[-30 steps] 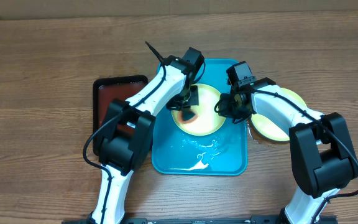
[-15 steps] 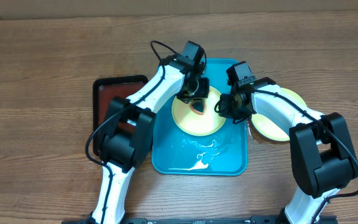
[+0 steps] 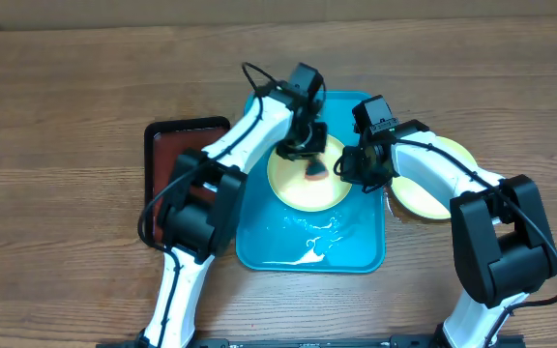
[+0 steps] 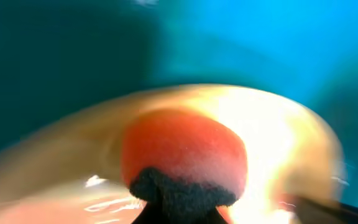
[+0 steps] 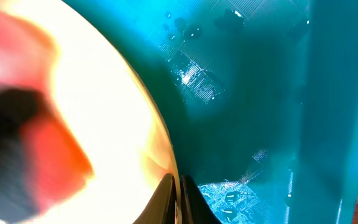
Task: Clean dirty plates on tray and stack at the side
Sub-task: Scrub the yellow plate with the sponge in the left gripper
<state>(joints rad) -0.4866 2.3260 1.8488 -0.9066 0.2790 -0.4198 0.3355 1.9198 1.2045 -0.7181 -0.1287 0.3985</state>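
At the left a black tray (image 3: 184,124) sat on the counter (image 3: 66,242), clear of the work. The left pincer (image 3: 309,153) was clamped on an orange sponge (image 4: 185,155) pressed to the plate (image 3: 298,193) lying in the blue tray (image 3: 269,246), so scrubbing looked half done. The right pincer (image 3: 354,166) was closed on that plate's rim. Right of the tray, other plates (image 3: 419,201) lay stacked, seemingly clean; this one was not yet added, and the right arm crossed over them.
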